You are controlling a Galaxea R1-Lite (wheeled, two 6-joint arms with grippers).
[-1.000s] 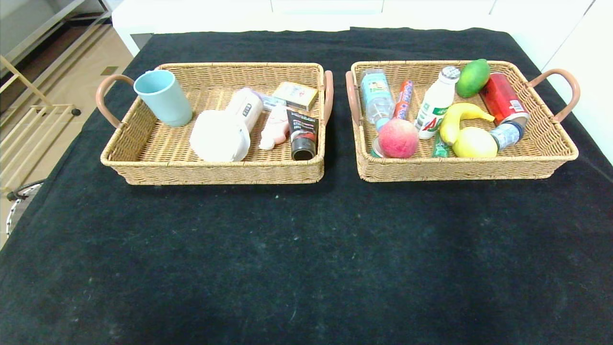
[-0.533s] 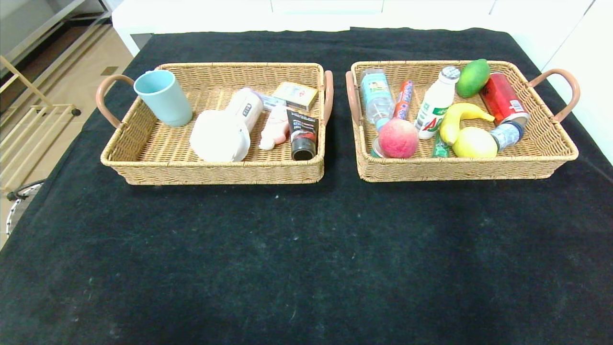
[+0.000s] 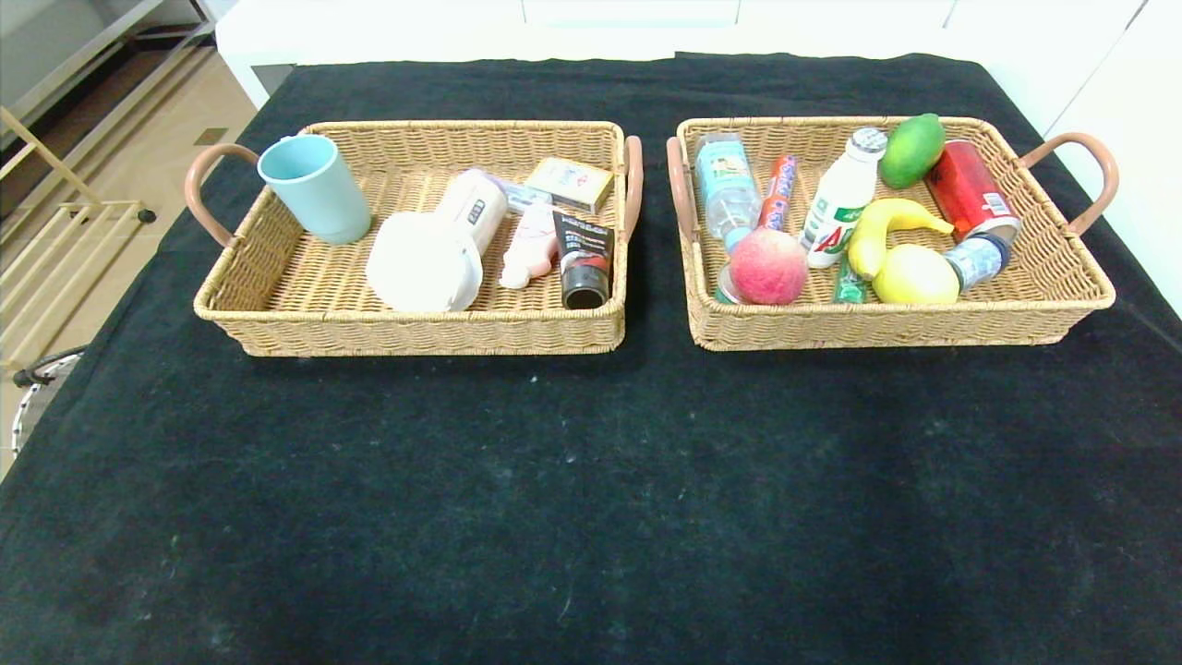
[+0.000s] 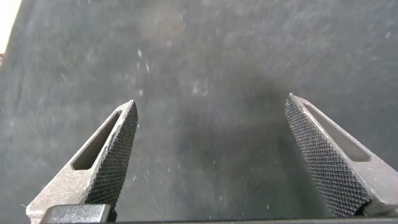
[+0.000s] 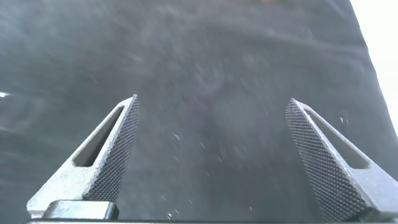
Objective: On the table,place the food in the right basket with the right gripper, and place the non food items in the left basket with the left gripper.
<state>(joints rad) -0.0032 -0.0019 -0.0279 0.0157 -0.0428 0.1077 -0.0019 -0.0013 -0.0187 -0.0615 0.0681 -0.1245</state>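
Observation:
The right basket (image 3: pixel 1062 309) holds the food: a yellow banana (image 3: pixel 877 226), a pink-red peach (image 3: pixel 768 266) and a lemon (image 3: pixel 916 275). In the left basket (image 3: pixel 277 314) lie the non food items: a white round container (image 3: pixel 420 263), a black-and-red tube (image 3: pixel 584 263) and a pale pink bottle (image 3: pixel 531 249). Neither arm shows in the head view. My left gripper (image 4: pixel 211 107) is open over bare black cloth, with nothing between its fingers. The right gripper (image 5: pixel 212 104) is open too, also over bare cloth.
A blue cup (image 3: pixel 316 187), a white bottle and a small box share the left basket. A green mango (image 3: pixel 912 150), a red can (image 3: pixel 970 189), drink bottles and snack sticks lie in the right basket. The black-clothed table (image 3: pixel 591 480) stretches in front of both baskets.

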